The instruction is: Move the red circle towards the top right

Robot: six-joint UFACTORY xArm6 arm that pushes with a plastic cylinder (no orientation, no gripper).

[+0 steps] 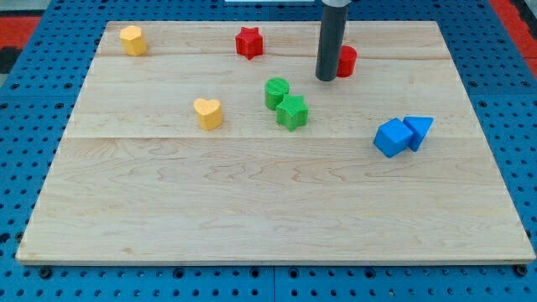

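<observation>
Red circle [346, 60] | my tip [325, 79] touching its left | rod upright

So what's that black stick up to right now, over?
My tip down on the board, tight against the view's left side of the red circle. Circle partly hidden behind the rod. No block between it and the top right corner.
</observation>
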